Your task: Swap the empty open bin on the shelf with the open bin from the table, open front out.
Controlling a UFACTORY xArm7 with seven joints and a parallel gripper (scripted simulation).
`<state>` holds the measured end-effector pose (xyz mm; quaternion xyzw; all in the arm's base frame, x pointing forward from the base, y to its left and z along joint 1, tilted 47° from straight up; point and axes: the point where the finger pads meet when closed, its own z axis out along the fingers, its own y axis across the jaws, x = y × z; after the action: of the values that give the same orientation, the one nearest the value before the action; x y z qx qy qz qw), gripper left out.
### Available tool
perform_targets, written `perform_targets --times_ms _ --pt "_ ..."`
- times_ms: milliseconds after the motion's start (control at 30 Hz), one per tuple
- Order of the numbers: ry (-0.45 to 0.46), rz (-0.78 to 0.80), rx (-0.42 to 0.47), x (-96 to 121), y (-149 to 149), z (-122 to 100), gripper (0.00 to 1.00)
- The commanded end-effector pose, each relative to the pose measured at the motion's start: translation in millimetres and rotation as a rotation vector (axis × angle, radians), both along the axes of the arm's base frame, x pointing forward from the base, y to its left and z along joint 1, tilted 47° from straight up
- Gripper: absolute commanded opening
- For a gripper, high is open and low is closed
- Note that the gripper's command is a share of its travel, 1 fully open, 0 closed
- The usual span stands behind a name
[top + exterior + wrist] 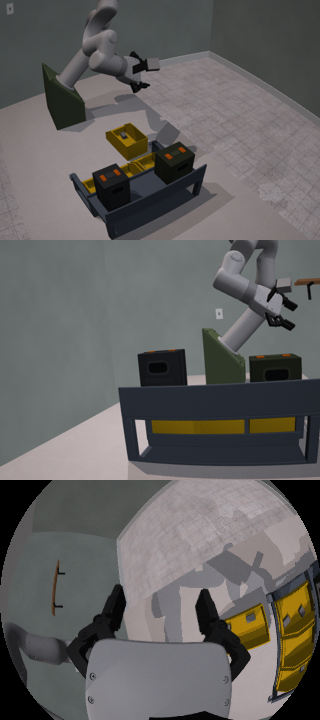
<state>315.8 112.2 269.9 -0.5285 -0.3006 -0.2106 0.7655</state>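
Note:
A yellow open bin [127,140] stands on the table top in front of the shelf, with a grey part [123,135] in it. It also shows in the wrist view [248,628]. The dark grey shelf [139,191] holds a row of yellow open bins [130,169] under its top board. Their rear ends show in the exterior view [197,426]. I cannot tell which shelf bin is empty. My gripper [142,71] is open and empty, high above the table near the arm's base, far from all bins. It also shows in the exterior view [290,314] and the wrist view [159,615].
A black case [111,186] and a dark green case [174,161] stand on the shelf's top board. The arm's green wedge base [63,99] stands at the table's far end. A wooden wall shelf [307,281] hangs behind the gripper.

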Motion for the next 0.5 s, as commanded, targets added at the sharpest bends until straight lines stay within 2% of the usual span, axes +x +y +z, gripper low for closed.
perform_targets --times_ms 0,233,467 --pt "-0.018 -0.003 -0.005 0.4 -1.1 -1.9 1.00" --pt "-0.092 -0.005 -0.023 -1.4 -2.3 -11.0 1.00" --pt "-0.215 -0.006 -0.049 -3.6 -4.9 -25.9 1.00"
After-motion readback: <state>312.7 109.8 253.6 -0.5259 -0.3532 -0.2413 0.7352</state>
